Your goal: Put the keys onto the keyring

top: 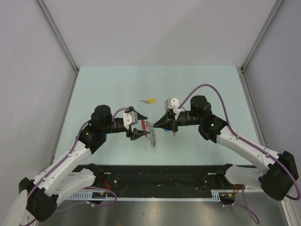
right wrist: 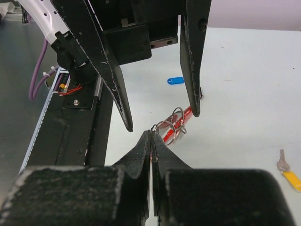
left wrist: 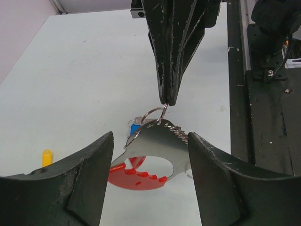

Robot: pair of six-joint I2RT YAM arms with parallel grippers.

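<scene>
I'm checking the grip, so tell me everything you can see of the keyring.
The keyring is a silvery metal bunch: split rings on top, a short twisted chain, a flat grey plate with a curved cut-out, and a curved red plastic tag below. The right gripper, shut, pinches its top ring, so it seems to hang tilted. The left gripper is open, fingers either side, not touching. A blue-capped key sits close behind; attachment unclear.

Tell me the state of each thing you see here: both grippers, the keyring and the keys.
Left gripper: open, fingers either side of the keyring.
Right gripper: shut, pinching one of the keyring's rings.
Keyring: held by that ring, between the left fingers.
Yellow key: lying loose on the table.
Blue key: lying loose on the table.
</scene>
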